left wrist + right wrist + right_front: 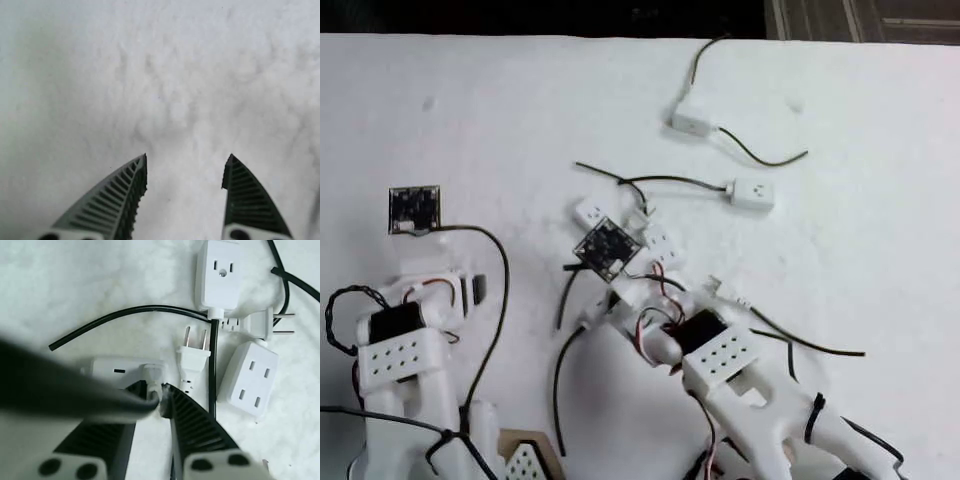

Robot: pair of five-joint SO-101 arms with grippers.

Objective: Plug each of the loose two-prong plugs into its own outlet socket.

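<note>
White cloth (470, 120) covers the whole table.

Left gripper (186, 172): hangs over bare cloth on the left side of the table. Its ribbed fingers (125, 195) are spread wide, with nothing between them.

Right gripper (159, 392): near the table's centre, fingers clenched on a small white held plug (152, 375). The front of the held plug meets the side of a white socket block (117, 371) lying flat on the cloth. Cannot tell whether the prongs are seated, because the joint is hidden. A thick dark cable (50, 385), blurred, crosses in front of the gripper.

Loose items beside the right gripper:
- Second plug (192, 360) lies flat just beside the held plug, both prongs bare and pointing toward the three-hole outlet (220, 272).
- Third plug (255, 324) lies flat just beside the cord end of the three-hole outlet, prongs bare and pointing away from it.
- Double outlet (248, 380) sits face up, slots unfilled, on the other side of a black cord (214, 365) from the second plug.
- The black cord runs from the three-hole outlet between the second plug and the double outlet.

Just right of centre toward the back of the table, a short way beyond the right gripper: an upper outlet (690, 122) and a lower outlet (752, 193), each on its own dark cord.
</note>
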